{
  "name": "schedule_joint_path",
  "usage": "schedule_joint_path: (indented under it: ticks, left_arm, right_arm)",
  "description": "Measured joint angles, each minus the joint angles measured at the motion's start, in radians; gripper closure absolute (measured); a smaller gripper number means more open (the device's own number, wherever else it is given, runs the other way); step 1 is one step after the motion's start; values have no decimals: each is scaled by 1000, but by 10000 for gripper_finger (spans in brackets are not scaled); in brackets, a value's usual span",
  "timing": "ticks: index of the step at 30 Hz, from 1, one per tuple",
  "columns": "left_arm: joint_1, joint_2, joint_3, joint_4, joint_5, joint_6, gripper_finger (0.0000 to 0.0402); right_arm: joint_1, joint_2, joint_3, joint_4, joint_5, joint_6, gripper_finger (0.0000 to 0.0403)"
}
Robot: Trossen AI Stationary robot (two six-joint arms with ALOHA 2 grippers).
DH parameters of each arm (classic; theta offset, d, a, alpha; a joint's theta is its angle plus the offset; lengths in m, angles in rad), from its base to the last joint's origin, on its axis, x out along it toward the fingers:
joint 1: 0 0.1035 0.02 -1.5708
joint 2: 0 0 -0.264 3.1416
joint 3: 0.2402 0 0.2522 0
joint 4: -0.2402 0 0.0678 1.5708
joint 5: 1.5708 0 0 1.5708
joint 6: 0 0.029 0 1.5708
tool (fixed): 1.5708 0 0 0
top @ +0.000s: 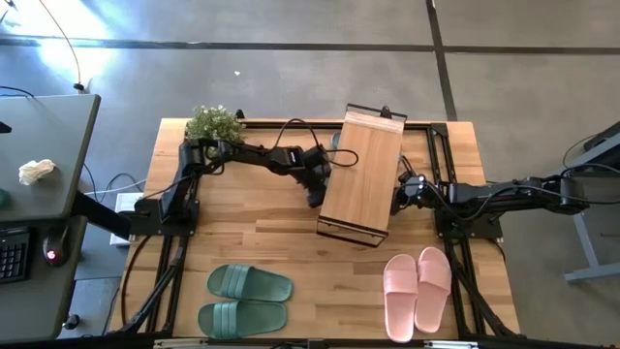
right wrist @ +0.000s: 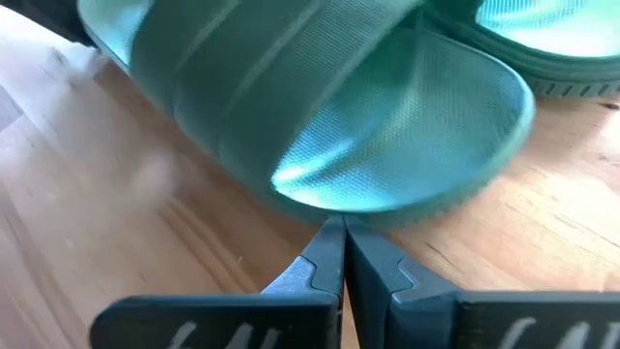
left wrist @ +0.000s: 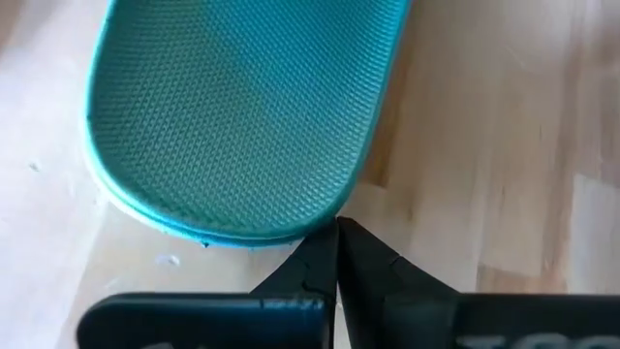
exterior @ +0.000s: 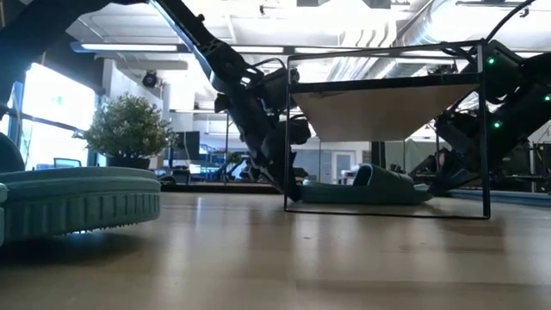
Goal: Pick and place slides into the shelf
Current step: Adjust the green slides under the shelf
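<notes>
Light-wood shelf (top: 362, 173) standing at the middle rear of the wooden worktop (top: 271, 242), its plank top seen from above, dark frame legs visible in the low view.

Left tool (top: 316, 190) reaching in at the shelf's left edge, down near the worktop. Fingers (left wrist: 315, 267) pressed fully together, gripping nothing. Tips right at the heel end of a green slide (left wrist: 242, 107) lying sole-bed up on the wood; contact with the rim too close to call.

Right tool (top: 400, 194) at the shelf's right edge, also low. Fingers (right wrist: 329, 257) closed tight against each other, empty. Tips just at the rim of the same green slide (right wrist: 320, 116) with its wide ridged strap facing the camera, another green sole edge just behind it.

Under the shelf in the low view, a green slide (exterior: 370, 185) resting on the worktop between the legs.

Near the front left of the worktop, a green pair (top: 247, 299) lying side by side. Near the front right, a pale pink pair (top: 418, 289), touching each other. Small potted plant (top: 214, 123) at the rear left corner.
</notes>
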Motion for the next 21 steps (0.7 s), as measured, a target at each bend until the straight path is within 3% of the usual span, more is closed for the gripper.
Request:
schedule_joint_path:
  ticks: [6,21]
  left_arm:
    - [1,0,0,59,-67,-69,402]
    - [8,13,0,115,-118,-145,402]
  right_arm:
    - [0,-3,0,3,6,0,403]
    - [0,-3,0,5,55,-8,403]
